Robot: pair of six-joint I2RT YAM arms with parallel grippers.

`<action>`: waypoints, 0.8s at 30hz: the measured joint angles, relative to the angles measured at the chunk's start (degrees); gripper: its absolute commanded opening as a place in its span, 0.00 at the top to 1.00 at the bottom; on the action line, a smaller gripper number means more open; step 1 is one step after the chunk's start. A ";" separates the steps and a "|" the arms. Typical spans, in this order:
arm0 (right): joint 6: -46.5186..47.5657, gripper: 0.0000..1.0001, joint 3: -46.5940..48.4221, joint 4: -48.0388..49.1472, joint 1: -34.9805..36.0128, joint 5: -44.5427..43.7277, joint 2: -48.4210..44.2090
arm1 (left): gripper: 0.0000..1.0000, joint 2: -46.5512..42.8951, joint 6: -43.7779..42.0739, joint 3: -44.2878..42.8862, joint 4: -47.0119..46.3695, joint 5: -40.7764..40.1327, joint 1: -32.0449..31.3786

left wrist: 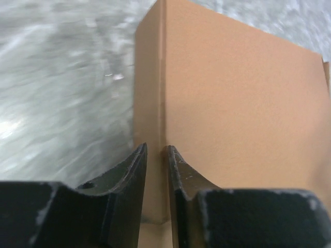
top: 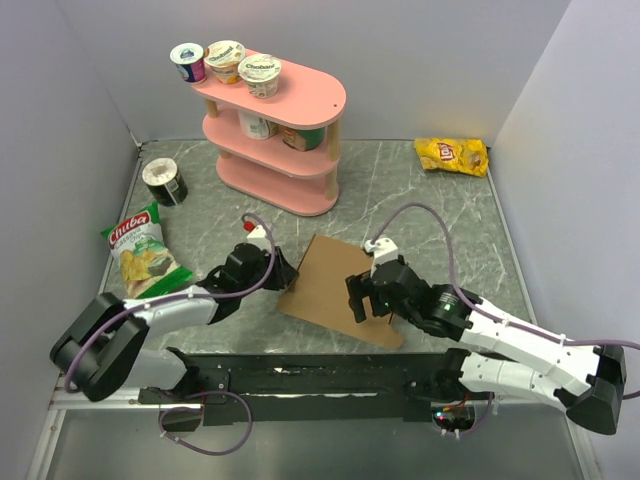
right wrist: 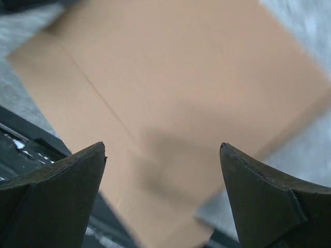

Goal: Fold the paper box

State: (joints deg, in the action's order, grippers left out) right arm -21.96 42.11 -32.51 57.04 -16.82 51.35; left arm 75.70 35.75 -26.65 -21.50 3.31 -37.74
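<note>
The paper box [top: 325, 285] is a brown cardboard sheet lying mostly flat on the grey table, in front of the two arms. My left gripper [top: 283, 272] is at its left edge. In the left wrist view the gripper [left wrist: 156, 152] is nearly closed, pinching a narrow raised side flap of the box [left wrist: 238, 93] along a crease. My right gripper [top: 360, 300] hovers over the sheet's right part. In the right wrist view it [right wrist: 163, 150] is wide open and empty above the creased cardboard [right wrist: 170, 77].
A pink three-tier shelf [top: 275, 140] with yogurt cups stands at the back. A dark can [top: 164, 182] and a green chip bag [top: 140, 255] lie on the left. A yellow chip bag [top: 452, 155] lies at the back right. A black rail [top: 320, 375] runs along the near edge.
</note>
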 measured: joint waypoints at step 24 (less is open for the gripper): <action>-5.84 0.37 -11.37 8.94 -37.68 23.93 -6.91 | 0.29 -18.58 1.40 4.42 12.17 -9.60 0.04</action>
State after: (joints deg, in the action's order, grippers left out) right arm -27.79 30.74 -23.57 19.35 7.11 44.45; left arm 57.12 37.15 -22.24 -9.32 -6.28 -37.69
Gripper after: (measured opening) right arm 0.694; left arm 0.768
